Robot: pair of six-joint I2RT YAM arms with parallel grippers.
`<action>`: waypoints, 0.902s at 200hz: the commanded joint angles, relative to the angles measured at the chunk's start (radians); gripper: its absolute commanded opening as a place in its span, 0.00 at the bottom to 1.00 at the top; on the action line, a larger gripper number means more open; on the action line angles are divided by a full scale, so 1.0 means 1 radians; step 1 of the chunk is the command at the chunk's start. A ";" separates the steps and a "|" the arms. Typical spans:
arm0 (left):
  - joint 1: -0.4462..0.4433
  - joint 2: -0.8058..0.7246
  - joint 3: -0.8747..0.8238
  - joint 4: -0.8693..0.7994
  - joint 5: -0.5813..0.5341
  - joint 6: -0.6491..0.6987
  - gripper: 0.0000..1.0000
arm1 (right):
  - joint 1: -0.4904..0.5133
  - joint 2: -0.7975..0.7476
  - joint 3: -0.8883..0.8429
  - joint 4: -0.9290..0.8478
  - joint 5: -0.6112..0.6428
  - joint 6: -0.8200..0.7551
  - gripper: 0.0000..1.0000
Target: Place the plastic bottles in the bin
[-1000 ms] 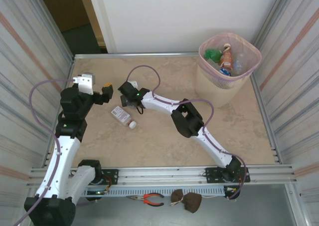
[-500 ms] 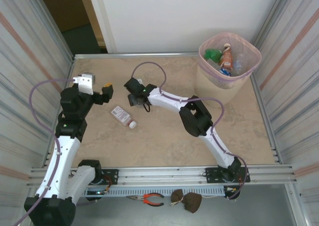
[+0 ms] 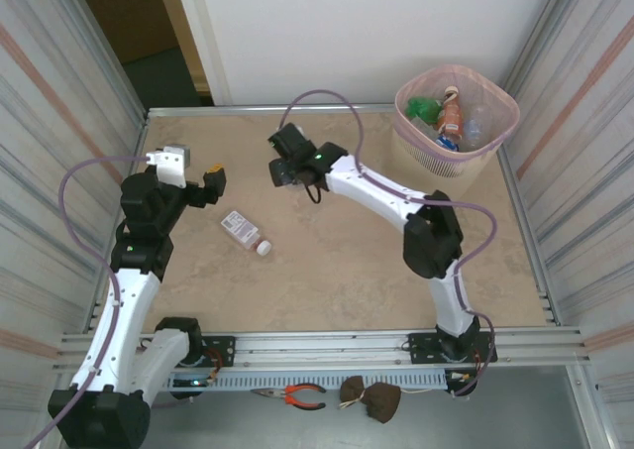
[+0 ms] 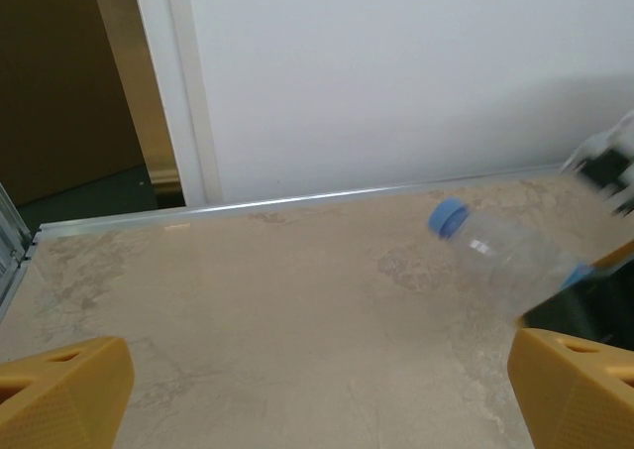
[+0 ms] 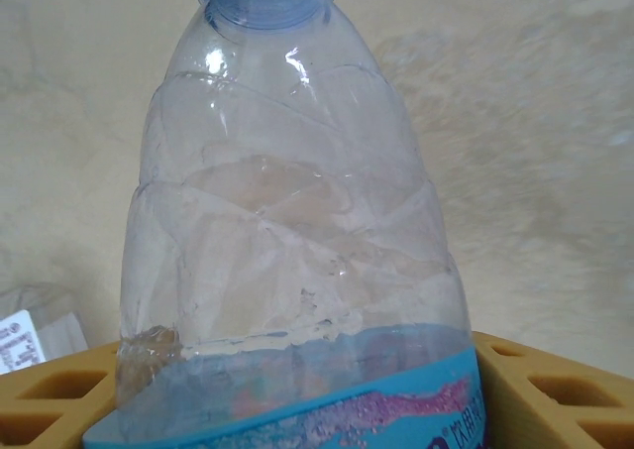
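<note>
right gripper (image 5: 297,394): closed on clear bottle (image 5: 297,221) with blue cap and blue label, held above the table (image 3: 327,271), far middle
left gripper (image 4: 317,390): jaws wide, empty, at left side
second bottle (image 3: 245,231): pink label, white cap, lying on table near left gripper
bin (image 3: 416,162): far right corner, several bottles (image 3: 451,117) inside

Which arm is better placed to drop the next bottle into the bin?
Right. The right claw grips a clear blue-labelled bottle, and the pink bin stands on that side. The left claw is open, empty, farther from the bin.
</note>
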 commanded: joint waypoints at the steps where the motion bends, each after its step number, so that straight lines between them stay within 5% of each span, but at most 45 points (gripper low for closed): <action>1: 0.001 -0.003 -0.005 0.030 0.016 0.011 0.98 | -0.035 -0.118 -0.018 -0.044 -0.002 -0.037 0.69; 74: 0.005 0.001 -0.006 0.033 0.029 0.007 0.98 | -0.195 -0.350 0.014 -0.142 -0.002 -0.110 0.69; 180: 0.008 0.015 -0.003 0.035 0.039 0.005 0.98 | -0.655 -0.481 0.020 -0.245 -0.108 -0.207 0.71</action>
